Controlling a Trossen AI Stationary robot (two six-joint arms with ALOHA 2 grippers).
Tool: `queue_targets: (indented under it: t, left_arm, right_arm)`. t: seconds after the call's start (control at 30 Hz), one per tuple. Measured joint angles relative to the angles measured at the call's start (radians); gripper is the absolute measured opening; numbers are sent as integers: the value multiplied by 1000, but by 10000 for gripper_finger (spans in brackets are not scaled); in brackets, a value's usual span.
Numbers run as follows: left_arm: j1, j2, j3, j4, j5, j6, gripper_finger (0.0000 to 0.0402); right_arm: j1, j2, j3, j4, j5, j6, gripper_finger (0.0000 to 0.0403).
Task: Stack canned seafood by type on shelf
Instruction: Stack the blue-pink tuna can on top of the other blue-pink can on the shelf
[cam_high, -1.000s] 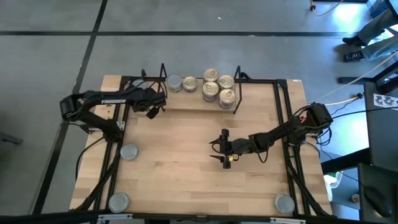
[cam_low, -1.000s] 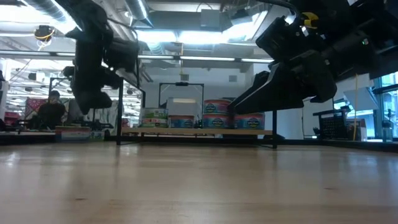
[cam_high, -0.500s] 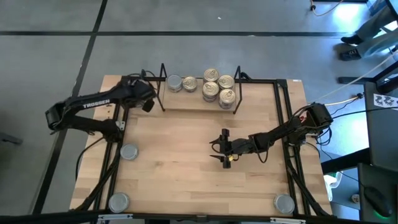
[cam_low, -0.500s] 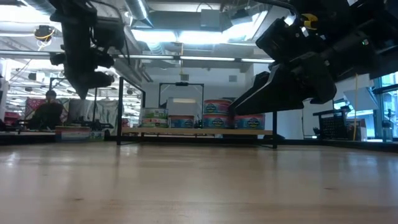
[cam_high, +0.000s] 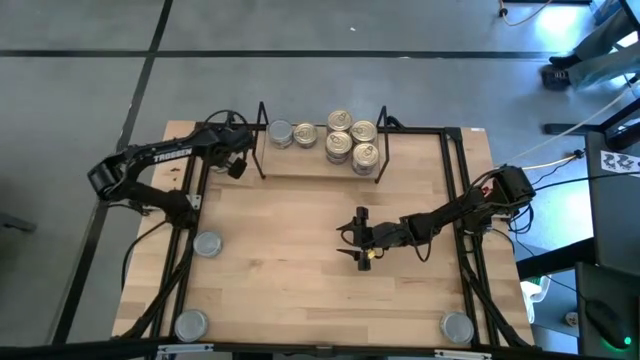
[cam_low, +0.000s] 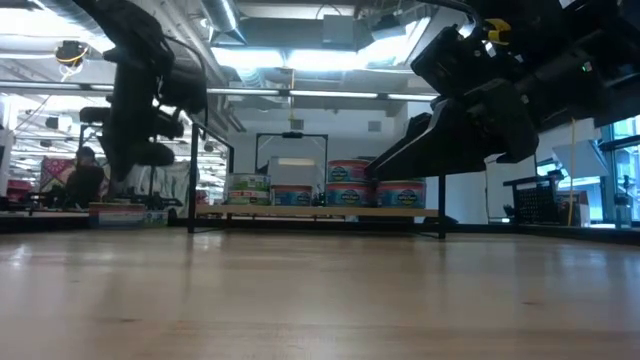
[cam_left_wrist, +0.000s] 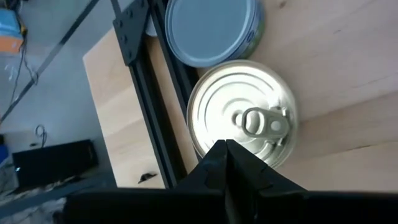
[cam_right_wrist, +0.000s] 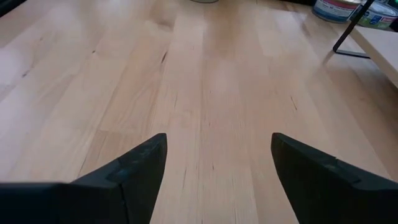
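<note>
My left gripper (cam_high: 238, 167) hangs shut above the table's far left, just left of the shelf's (cam_high: 318, 170) left end frame, and holds nothing. In its wrist view the shut fingertips (cam_left_wrist: 225, 149) point down over a gold pull-tab tin (cam_left_wrist: 245, 121). A silver-lidded tin (cam_left_wrist: 211, 28) stands beside that one. On the shelf are a silver tin (cam_high: 280, 133), a gold tin (cam_high: 305, 133) and a cluster of gold tins (cam_high: 351, 139), some of them stacked (cam_low: 348, 183). My right gripper (cam_high: 359, 240) hovers open over the bare wood at mid-table (cam_right_wrist: 217, 155).
Three silver tins stand on the table's near half: one at the left (cam_high: 207, 243), one in the near left corner (cam_high: 191, 323) and one in the near right corner (cam_high: 457, 326). Black rails (cam_high: 455, 200) edge the table. A person (cam_low: 82, 180) sits in the room behind it.
My left gripper has drawn a little toward the table's far left, away from the shelf's front. It rose, then sank back to about its earlier height, and stayed shut. The arm's elbow swung out to the left and partly back. The tins have not moved.
</note>
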Motion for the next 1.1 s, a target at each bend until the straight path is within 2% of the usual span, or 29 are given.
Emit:
queue_targets:
  t: [0.3,0.77,1.1]
  left_arm:
    - [30,81,-7,50,2,14,3]
    - [36,88,-47,129,8,13,3]
    - [44,-10,-35,87,19,43,3]
  right_arm:
    - [0,0,0,0,-12,0,287]
    - [0,0,0,-1,-12,0,287]
    - [0,0,0,-1,-12,0,287]
